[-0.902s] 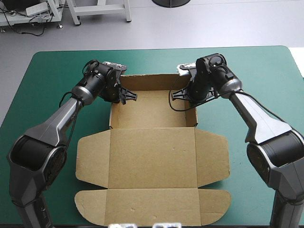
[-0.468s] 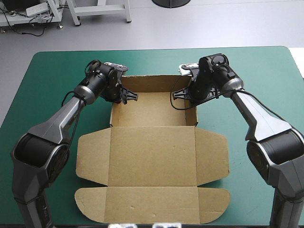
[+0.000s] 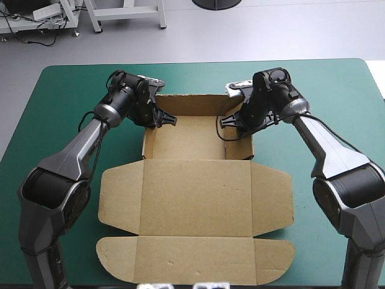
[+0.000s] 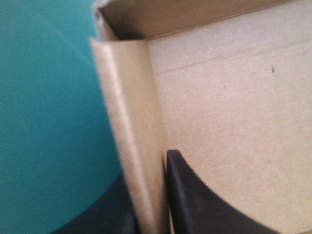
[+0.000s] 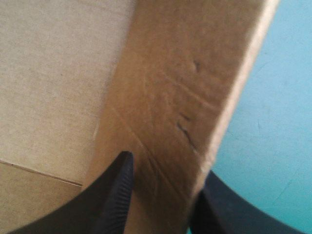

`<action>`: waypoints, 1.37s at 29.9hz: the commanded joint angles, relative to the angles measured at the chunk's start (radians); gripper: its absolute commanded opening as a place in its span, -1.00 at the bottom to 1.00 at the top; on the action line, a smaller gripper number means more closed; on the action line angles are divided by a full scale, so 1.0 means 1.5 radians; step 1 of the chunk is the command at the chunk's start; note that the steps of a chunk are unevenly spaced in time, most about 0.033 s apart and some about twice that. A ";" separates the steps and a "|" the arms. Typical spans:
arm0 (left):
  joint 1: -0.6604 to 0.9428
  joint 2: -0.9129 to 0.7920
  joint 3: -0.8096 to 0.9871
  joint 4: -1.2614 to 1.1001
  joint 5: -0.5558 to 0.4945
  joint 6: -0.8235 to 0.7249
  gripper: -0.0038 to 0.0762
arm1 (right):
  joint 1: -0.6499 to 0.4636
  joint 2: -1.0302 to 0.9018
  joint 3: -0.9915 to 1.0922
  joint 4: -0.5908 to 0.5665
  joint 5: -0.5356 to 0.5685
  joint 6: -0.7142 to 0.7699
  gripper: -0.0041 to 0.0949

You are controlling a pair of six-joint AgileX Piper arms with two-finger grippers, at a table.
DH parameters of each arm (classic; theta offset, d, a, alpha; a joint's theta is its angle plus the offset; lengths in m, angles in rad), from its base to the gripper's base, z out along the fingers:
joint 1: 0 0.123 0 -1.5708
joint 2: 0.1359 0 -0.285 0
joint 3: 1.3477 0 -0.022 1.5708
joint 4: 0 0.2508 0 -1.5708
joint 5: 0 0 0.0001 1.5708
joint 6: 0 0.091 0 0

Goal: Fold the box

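Box [image 3: 195, 192] side walls pinched by left end effector [image 3: 165, 118], right end effector [image 3: 227, 122].

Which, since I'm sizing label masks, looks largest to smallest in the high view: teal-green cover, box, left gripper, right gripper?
1. teal-green cover
2. box
3. left gripper and right gripper: alike, each clamped on a side wall, so unranked.

No legible text, label, brand, number or sign anywhere, box [image 3: 195, 198] plain brown board, teal-green cover [image 3: 337, 90] unmarked.
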 commanded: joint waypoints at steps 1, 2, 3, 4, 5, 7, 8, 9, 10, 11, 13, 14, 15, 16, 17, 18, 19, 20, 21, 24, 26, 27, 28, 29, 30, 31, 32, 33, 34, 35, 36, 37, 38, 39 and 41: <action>-0.008 -0.037 -0.021 -0.011 0.010 0.010 -0.35 | 0.000 -0.035 -0.018 0.012 0.003 -0.010 0.10; -0.008 -0.037 -0.021 -0.011 0.013 0.010 -0.22 | 0.000 -0.035 -0.018 0.012 0.004 -0.010 0.12; -0.008 -0.037 -0.021 -0.011 0.013 0.010 -0.11 | 0.000 -0.035 -0.018 0.012 0.004 -0.009 0.13; -0.008 -0.037 -0.021 -0.011 0.015 0.010 0.02 | 0.000 -0.036 -0.019 0.013 0.004 -0.009 0.13; -0.008 -0.037 -0.021 -0.011 0.016 0.010 0.12 | 0.000 -0.037 -0.019 0.013 0.004 -0.009 0.13; -0.008 -0.037 -0.021 -0.011 0.016 0.010 0.27 | 0.000 -0.040 -0.019 0.013 0.004 -0.007 0.13; -0.008 -0.037 -0.021 -0.011 0.016 0.010 0.30 | 0.000 -0.042 -0.019 0.012 0.004 -0.007 0.13; -0.008 -0.037 -0.021 -0.011 0.016 0.010 0.30 | 0.000 -0.043 -0.019 0.008 0.004 -0.007 0.13; -0.008 -0.037 -0.021 -0.010 0.013 0.010 0.30 | 0.000 -0.046 -0.022 0.003 0.002 -0.007 0.13; -0.008 -0.037 -0.021 -0.008 0.011 0.010 0.30 | 0.000 -0.047 -0.024 -0.001 0.000 -0.007 0.13; -0.008 -0.037 -0.023 -0.006 0.007 0.010 0.30 | 0.000 -0.050 -0.040 -0.010 -0.003 -0.007 0.13; -0.008 -0.037 -0.026 -0.006 0.007 0.010 0.30 | 0.000 -0.050 -0.048 -0.017 -0.003 -0.007 0.13; -0.008 -0.037 -0.030 -0.002 0.004 0.010 0.30 | 0.000 -0.050 -0.059 -0.022 -0.001 -0.007 0.13; -0.008 -0.037 -0.033 -0.001 0.002 0.010 0.30 | 0.000 -0.050 -0.069 -0.025 -0.001 -0.007 0.13; -0.008 -0.037 -0.039 0.004 -0.001 0.010 0.30 | 0.000 -0.050 -0.078 -0.028 0.000 -0.007 0.13; -0.008 -0.038 -0.045 0.009 -0.005 0.010 0.30 | 0.000 -0.050 -0.089 -0.032 0.002 -0.007 0.13; -0.008 -0.040 -0.050 0.009 -0.009 0.016 0.30 | 0.000 -0.050 -0.100 -0.034 0.005 -0.007 0.13; -0.008 -0.046 -0.054 0.007 -0.016 0.024 0.30 | 0.000 -0.050 -0.108 -0.039 0.004 -0.007 0.13; -0.008 -0.054 -0.055 0.007 -0.025 0.030 0.30 | 0.000 -0.052 -0.115 -0.043 0.004 -0.007 0.13; -0.008 -0.088 -0.054 -0.006 -0.048 0.047 0.30 | 0.000 -0.075 -0.121 -0.047 0.004 -0.011 0.13; -0.008 -0.115 -0.052 -0.018 -0.062 0.060 0.30 | 0.000 -0.102 -0.117 -0.047 0.004 -0.023 0.13; -0.008 -0.131 -0.052 -0.021 -0.070 0.063 0.30 | 0.000 -0.114 -0.116 -0.047 0.004 -0.027 0.13; -0.008 -0.148 -0.052 -0.026 -0.077 0.065 0.30 | 0.000 -0.132 -0.111 -0.047 0.002 -0.032 0.13; -0.008 -0.164 -0.052 -0.033 -0.085 0.073 0.30 | 0.000 -0.153 -0.103 -0.047 -0.006 -0.035 0.13; -0.008 -0.181 -0.052 -0.038 -0.094 0.080 0.30 | 0.000 -0.170 -0.095 -0.047 -0.016 -0.037 0.12; -0.008 -0.194 -0.052 -0.050 -0.099 0.087 0.30 | 0.000 -0.192 -0.083 -0.047 -0.030 -0.040 0.11; -0.008 -0.210 -0.052 -0.065 -0.104 0.100 0.30 | 0.000 -0.216 -0.069 -0.047 -0.043 -0.043 0.10; -0.008 -0.225 -0.051 -0.081 -0.110 0.113 0.30 | 0.000 -0.236 -0.053 -0.047 -0.055 -0.046 0.10; -0.008 -0.238 -0.047 -0.093 -0.118 0.120 0.30 | 0.000 -0.261 -0.030 -0.048 -0.073 -0.046 0.10; -0.008 -0.256 -0.036 -0.110 -0.132 0.134 0.30 | 0.000 -0.287 -0.003 -0.048 -0.089 -0.046 0.10; -0.008 -0.276 -0.019 -0.128 -0.150 0.143 0.30 | 0.000 -0.312 0.028 -0.048 -0.104 -0.046 0.10; -0.008 -0.297 0.006 -0.146 -0.172 0.156 0.30 | 0.000 -0.337 0.061 -0.048 -0.128 -0.044 0.09; -0.008 -0.315 0.030 -0.160 -0.189 0.165 0.30 | 0.000 -0.362 0.096 -0.048 -0.145 -0.043 0.08; -0.008 -0.338 0.064 -0.169 -0.214 0.168 0.30 | 0.000 -0.381 0.125 -0.048 -0.167 -0.043 0.06; -0.008 -0.387 0.142 -0.175 -0.259 0.172 0.30 | 0.000 -0.426 0.196 -0.047 -0.207 -0.037 0.03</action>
